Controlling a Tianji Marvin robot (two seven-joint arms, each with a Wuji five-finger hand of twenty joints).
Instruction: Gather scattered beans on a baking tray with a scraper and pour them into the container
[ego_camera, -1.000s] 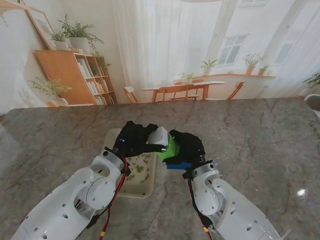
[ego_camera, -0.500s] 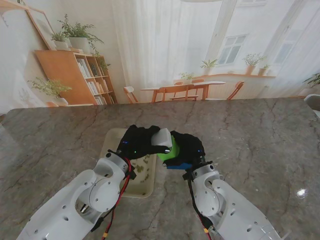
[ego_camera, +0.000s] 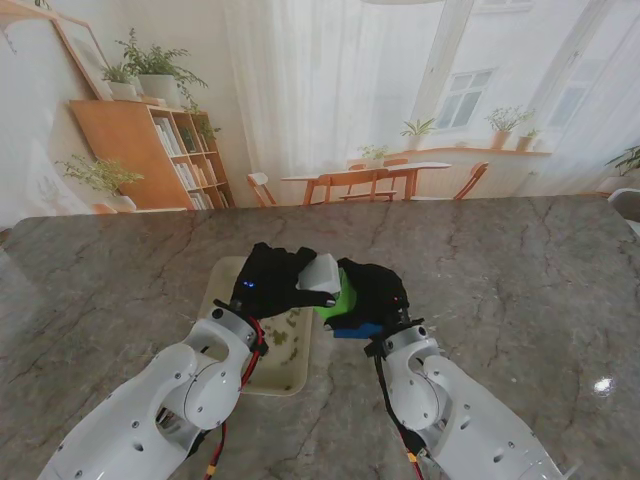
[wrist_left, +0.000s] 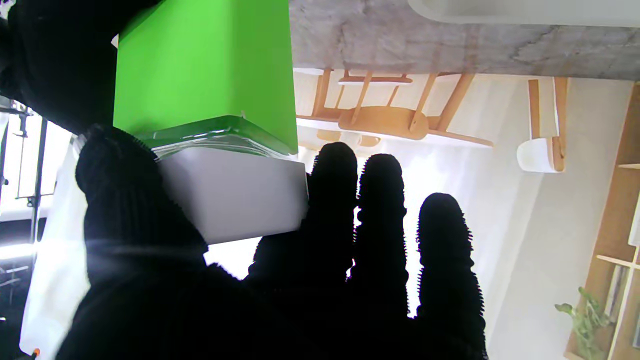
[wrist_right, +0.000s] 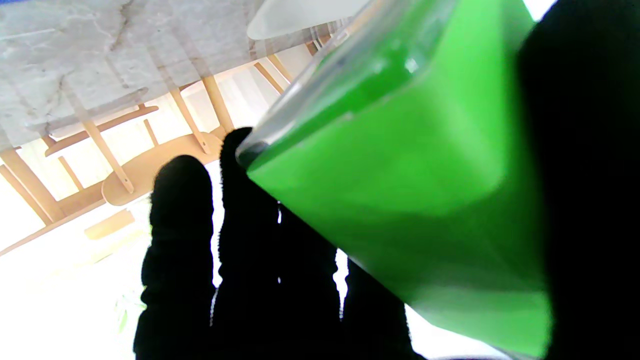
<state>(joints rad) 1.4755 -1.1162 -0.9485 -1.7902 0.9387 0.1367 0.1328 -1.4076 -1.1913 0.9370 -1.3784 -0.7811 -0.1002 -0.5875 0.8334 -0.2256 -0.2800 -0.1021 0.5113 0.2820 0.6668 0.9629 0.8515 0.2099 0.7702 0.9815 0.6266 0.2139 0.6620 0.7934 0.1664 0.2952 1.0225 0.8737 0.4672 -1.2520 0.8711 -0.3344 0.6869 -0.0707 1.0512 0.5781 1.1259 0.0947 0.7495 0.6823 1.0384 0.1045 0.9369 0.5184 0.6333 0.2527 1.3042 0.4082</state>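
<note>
Nearest me, the cream rectangular baking tray (ego_camera: 262, 378) lies flat on the grey marble table (ego_camera: 520, 280), small green beans (ego_camera: 280, 335) still loose on its floor. Beyond it, the black-gloved left hand (ego_camera: 268, 281) grips a white box-shaped plastic scraper (ego_camera: 320, 272), thumb against its face, edge meeting the mouth of the green square plastic container (ego_camera: 342, 297), which the black-gloved right hand (ego_camera: 376, 292) clasps around its walls, lifted and tilted. Both pieces look light, stiff and slick, so I judge firm wraps low on the container sides safest; the beans would roll readily.
</note>
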